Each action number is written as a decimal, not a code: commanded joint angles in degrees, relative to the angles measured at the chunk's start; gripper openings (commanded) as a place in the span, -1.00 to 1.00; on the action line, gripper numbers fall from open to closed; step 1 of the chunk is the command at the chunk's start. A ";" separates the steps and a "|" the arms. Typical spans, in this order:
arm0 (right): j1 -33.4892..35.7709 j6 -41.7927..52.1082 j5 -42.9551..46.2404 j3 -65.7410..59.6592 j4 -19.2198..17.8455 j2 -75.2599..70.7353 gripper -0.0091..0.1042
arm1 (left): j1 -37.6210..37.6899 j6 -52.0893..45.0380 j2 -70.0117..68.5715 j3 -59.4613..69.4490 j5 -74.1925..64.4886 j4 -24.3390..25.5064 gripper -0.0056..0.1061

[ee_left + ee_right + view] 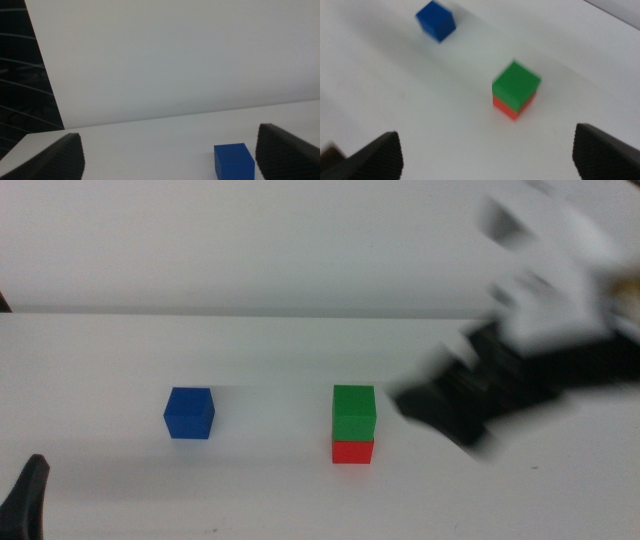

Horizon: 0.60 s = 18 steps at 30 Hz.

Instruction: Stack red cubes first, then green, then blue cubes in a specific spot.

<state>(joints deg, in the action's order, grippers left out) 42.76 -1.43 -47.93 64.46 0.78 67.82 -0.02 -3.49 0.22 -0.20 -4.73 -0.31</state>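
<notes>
The green cube (354, 412) sits on top of the red cube (352, 451) near the table's middle; both also show in the right wrist view, green cube (516, 84) over red cube (512, 109). The blue cube (189, 413) stands alone to their left, seen too in the left wrist view as blue cube (234, 161). My right gripper (440, 410), blurred with motion, hangs open and empty to the right of the stack, apart from it. My left gripper (25, 498) waits at the bottom left corner, jaws open, nothing between them.
The white tabletop (260, 350) runs back to a white wall. A dark slatted area (25, 75) lies off the table's side in the left wrist view.
</notes>
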 commanded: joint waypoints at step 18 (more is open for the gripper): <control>0.03 -9.17 -7.26 -17.31 -10.99 -42.49 0.76 | -0.11 0.27 -2.34 2.35 0.17 -0.63 0.73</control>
<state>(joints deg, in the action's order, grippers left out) 42.76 -9.92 -54.76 47.61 -9.41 26.29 -0.02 -3.49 0.22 -0.20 -4.73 -0.31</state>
